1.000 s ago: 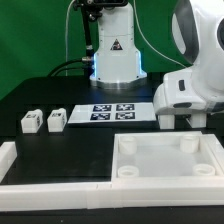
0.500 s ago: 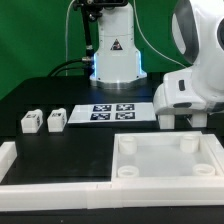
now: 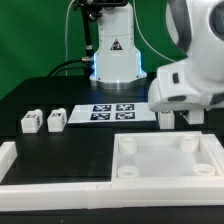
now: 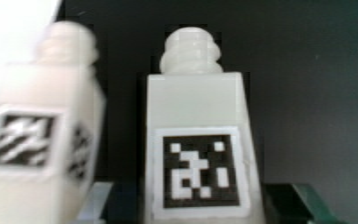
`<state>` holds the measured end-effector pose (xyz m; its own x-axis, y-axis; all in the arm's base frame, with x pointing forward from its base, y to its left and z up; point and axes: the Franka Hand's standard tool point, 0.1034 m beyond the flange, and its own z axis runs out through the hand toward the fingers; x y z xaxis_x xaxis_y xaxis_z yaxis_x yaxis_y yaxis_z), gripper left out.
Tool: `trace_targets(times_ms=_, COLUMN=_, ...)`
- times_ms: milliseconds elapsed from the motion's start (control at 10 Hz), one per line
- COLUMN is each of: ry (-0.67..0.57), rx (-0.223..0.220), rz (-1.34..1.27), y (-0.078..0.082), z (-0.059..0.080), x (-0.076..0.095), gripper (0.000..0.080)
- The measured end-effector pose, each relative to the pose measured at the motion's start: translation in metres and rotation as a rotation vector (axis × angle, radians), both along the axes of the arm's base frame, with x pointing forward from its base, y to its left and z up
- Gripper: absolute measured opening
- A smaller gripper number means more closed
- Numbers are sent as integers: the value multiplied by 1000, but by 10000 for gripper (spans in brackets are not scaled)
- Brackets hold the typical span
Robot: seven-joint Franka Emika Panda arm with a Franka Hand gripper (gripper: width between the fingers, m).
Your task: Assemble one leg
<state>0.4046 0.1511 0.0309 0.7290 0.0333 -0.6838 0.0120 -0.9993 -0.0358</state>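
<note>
In the wrist view a white leg [image 4: 197,130] with a black-and-white tag and a knobbed tip stands between my fingertips [image 4: 108,205]. My gripper [image 4: 208,208] is closed on that leg. A second leg [image 4: 43,120] stands close beside it. In the exterior view my gripper [image 3: 180,118] is low over the table at the right, behind the tray, and the hand hides only the tops of those two legs. Two more legs [image 3: 31,121] [image 3: 56,120] stand side by side at the exterior view's left.
The large white tray [image 3: 165,160] with round corner sockets lies at the front right. The marker board [image 3: 112,110] lies mid-table. A white rail [image 3: 40,175] runs along the front left. The robot base [image 3: 115,55] stands at the back.
The hand and arm have shifted a little toward the exterior view's left. The held leg has moved with them; the other legs and the tray have not moved.
</note>
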Motion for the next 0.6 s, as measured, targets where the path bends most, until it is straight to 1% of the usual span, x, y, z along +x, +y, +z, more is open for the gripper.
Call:
trace_targets(times_ms=100, ry=-7, rx=10, rz=3, y=-8, z=14, x=8, gripper=291)
trace_targets(times_ms=200, ry=-52, rx=27, rz=8, y=-13, z=30, x=21, gripper=291)
trace_targets(times_ms=300, ry=-140, rx=39, rz=3, y=-18, z=50, x=40, gripper=291)
trace_targets(times_ms=400, ry=-263, rx=49, rz=-3, y=-24, z=71, x=58, gripper=291)
trace_targets(times_ms=500, ry=-355, rx=49, rz=-6, y=-28, z=91, x=70, gripper=291)
trace_targets(times_ms=600, ry=-502, rx=49, rz=9, y=-27, z=111, x=88, gripper=291)
